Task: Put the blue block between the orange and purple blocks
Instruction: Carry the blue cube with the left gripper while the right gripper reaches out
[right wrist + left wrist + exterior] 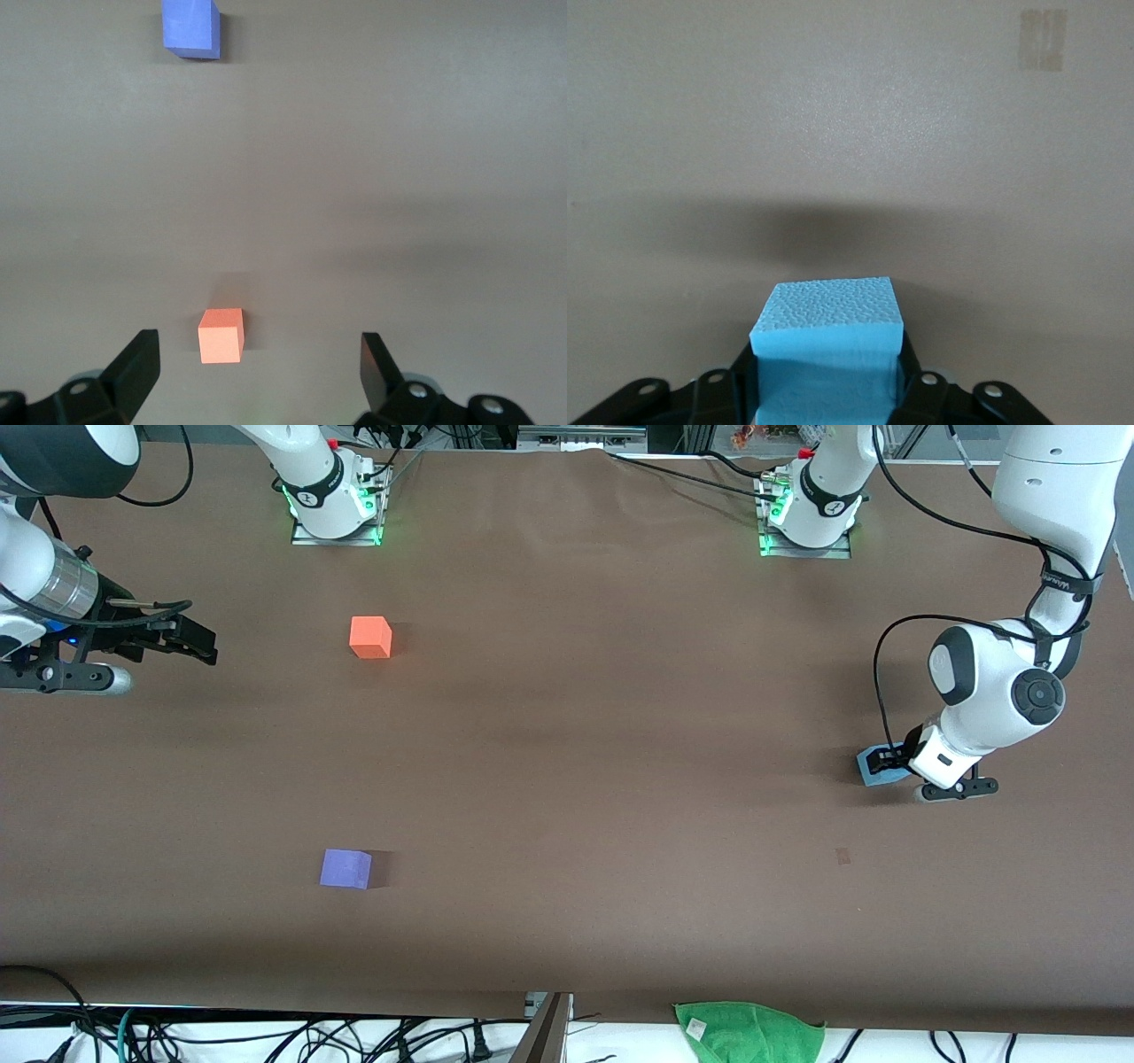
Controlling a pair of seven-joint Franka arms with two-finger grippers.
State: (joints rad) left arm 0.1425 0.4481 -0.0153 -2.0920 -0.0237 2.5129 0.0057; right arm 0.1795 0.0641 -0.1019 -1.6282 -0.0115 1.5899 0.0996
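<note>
The left gripper [889, 763], low at the left arm's end of the bench [585, 779], has its jaws pinching the blue block [828, 341], which next must go between the orange block [370, 638] and the purple block [345, 868], while the right gripper [257, 372] waits with jaws spread

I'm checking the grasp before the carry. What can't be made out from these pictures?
- Front view: most of the blue block is covered by the left claw; whether it has left the table cannot be told.
- Left wrist view: the block's lower part is cut off by the frame edge, hiding its underside.
- Right wrist view: the right claw is open, its body cut off by the frame edge.
</note>
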